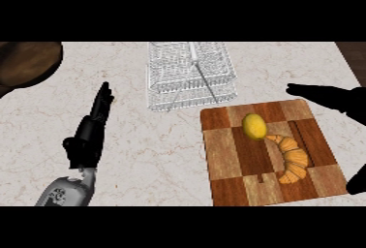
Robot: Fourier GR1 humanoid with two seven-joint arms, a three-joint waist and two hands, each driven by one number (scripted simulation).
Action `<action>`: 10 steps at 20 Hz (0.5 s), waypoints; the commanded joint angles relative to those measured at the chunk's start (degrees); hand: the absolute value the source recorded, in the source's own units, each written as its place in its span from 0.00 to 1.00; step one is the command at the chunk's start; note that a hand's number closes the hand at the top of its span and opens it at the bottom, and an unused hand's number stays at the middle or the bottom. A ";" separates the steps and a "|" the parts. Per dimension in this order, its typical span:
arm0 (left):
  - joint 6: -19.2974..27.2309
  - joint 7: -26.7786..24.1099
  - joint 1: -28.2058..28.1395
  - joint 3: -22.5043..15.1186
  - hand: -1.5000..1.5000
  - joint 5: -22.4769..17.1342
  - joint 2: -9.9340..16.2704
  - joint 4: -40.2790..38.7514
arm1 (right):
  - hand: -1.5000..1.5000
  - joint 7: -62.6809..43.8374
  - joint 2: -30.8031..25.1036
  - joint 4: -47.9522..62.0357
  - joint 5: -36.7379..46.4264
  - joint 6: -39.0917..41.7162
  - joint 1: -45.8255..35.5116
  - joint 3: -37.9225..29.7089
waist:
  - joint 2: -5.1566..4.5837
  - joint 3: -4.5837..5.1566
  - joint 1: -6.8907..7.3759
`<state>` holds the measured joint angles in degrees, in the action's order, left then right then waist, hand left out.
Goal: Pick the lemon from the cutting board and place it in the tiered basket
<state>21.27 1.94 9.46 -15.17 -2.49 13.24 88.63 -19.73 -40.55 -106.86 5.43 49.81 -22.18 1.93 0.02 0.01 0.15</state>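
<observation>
A yellow lemon (253,126) lies on the upper middle of the wooden cutting board (236,179), just above a croissant (292,159). The white wire tiered basket (190,75) stands behind the board, at the counter's far middle. My right hand (336,98) reaches in from the right edge above the board's far right corner, fingers straight and pointing left, apart from the lemon; its thumb (357,181) shows lower at the right edge. My left hand (89,133) is held open above the counter at the left, fingers pointing away, holding nothing.
A dark brown round object (25,65) sits at the far left corner of the marble counter (143,145). The counter's right edge runs just beyond the board.
</observation>
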 commanded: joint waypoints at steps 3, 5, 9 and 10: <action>-1.02 -0.02 -0.51 0.45 0.50 2.45 -2.40 -0.42 | 0.00 -0.83 3.58 -0.81 7.33 1.27 -1.12 1.41 | 0.00 0.01 0.05; -1.89 2.48 1.74 1.68 0.50 2.33 -2.39 -0.09 | 0.00 7.74 1.19 2.86 12.71 1.58 0.51 0.38 | -0.04 -0.02 0.02; -3.81 -1.30 0.39 3.24 0.50 2.76 -3.47 -2.40 | 0.00 6.05 3.63 -1.37 14.78 2.18 2.20 0.02 | 0.01 0.00 -0.16; -4.77 1.46 0.67 4.95 0.50 1.84 -0.82 0.01 | 0.00 9.06 2.37 0.99 16.37 2.43 0.46 1.72 | -0.01 -0.01 0.08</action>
<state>18.80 2.48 10.70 -12.78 -0.03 10.68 87.20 -14.11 -37.83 -105.98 18.55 50.98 -21.76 3.30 -0.01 0.00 0.13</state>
